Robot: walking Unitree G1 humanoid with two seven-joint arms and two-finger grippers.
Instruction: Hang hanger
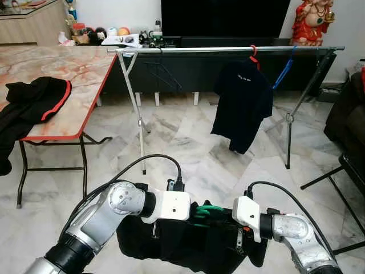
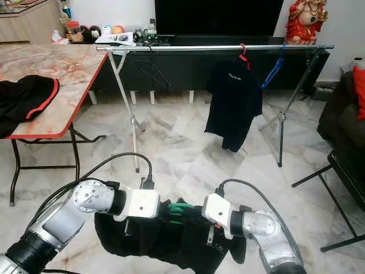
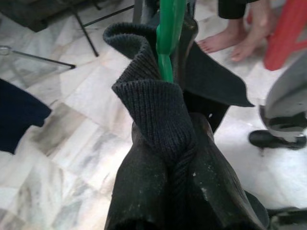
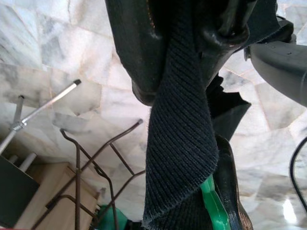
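A green hanger [image 1: 209, 212] sits inside a dark garment [image 1: 188, 246] that hangs low in front of me between both arms. My left gripper [image 3: 170, 134] is shut on the garment's ribbed collar, with the green hanger [image 3: 169, 33] just past its fingertips. My right gripper [image 4: 184, 67] is shut on the same ribbed fabric from the other side, and the green hanger [image 4: 213, 206] is beside it. Ahead, a metal clothes rail [image 1: 228, 49] spans the room. It carries a black T-shirt [image 1: 242, 103] on a red hanger [image 1: 254, 55], a blue hanger [image 1: 283, 73] and a black hanger [image 1: 162, 71].
A marble-topped folding table [image 1: 68, 68] stands at the left with a black and red garment [image 1: 31, 103] on it. A dark chair frame [image 1: 342, 171] and sofa are at the right. A person's bare feet [image 3: 240, 38] stand close by. Marble floor lies between me and the rail.
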